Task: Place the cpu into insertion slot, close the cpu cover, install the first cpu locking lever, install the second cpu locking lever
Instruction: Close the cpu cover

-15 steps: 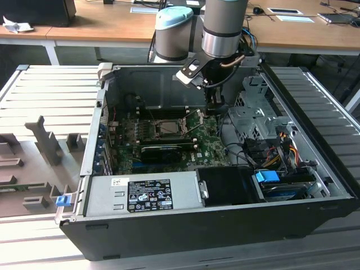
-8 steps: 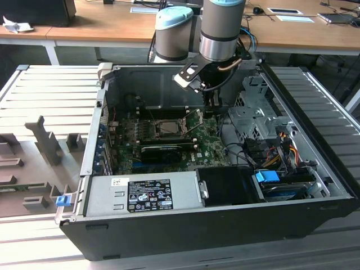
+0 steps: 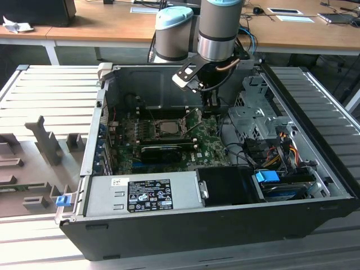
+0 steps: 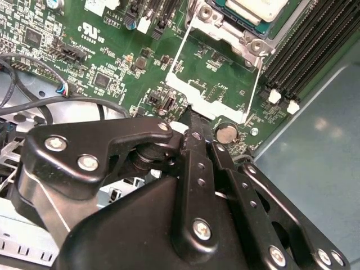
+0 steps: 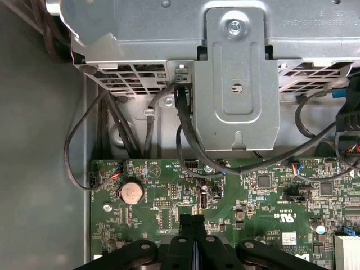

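Note:
The cpu (image 3: 169, 127) lies silver side up in its socket on the green motherboard (image 3: 211, 149); in the second wrist view the cpu (image 4: 256, 7) lies flat inside the socket. The cpu cover (image 4: 208, 97), a grey frame with a large window, stands swung open on the socket's side toward my gripper, and the board shows through it. It is a thin raised frame (image 3: 194, 121) in the exterior view. My gripper (image 4: 190, 115) hangs over the board at the cover's free edge, fingers shut together with nothing between them. The gripper (image 3: 209, 107) is on the socket's exterior-view right.
A long black card (image 3: 163, 151) lies in front of the socket. The power supply (image 3: 143, 194) fills the case's front. The metal drive cage (image 5: 236, 84) with black cables (image 5: 185, 140) rises just past my gripper (image 5: 194, 218). Memory slots (image 4: 304, 45) and a coin battery (image 4: 226, 133) flank it.

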Available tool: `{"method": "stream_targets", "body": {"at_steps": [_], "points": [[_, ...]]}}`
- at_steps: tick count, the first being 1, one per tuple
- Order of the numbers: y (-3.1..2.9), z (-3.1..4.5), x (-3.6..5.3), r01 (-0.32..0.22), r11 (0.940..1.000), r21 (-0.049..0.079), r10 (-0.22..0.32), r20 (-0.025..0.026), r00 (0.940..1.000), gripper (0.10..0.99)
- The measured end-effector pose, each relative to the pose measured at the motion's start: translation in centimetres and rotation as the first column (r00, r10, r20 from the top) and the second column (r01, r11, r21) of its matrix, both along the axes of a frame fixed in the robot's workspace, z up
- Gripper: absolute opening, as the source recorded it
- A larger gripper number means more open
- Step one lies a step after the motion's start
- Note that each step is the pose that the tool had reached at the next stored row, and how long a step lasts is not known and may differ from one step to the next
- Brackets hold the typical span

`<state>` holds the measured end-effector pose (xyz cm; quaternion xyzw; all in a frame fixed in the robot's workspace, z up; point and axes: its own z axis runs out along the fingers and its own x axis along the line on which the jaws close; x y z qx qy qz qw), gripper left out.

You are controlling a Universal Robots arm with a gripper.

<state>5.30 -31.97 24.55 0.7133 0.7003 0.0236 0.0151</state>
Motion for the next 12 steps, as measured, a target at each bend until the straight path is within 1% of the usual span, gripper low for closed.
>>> {"method": "stream_targets", "body": {"at_steps": [3,12], "points": [[0.00,0.00,-0.19,0.000,1.0000,0.000,0.000,0.0000,1.0000,0.106],[0.00,0.00,-1.13,0.000,1.0000,0.000,0.000,0.0000,1.0000,0.106]]}}
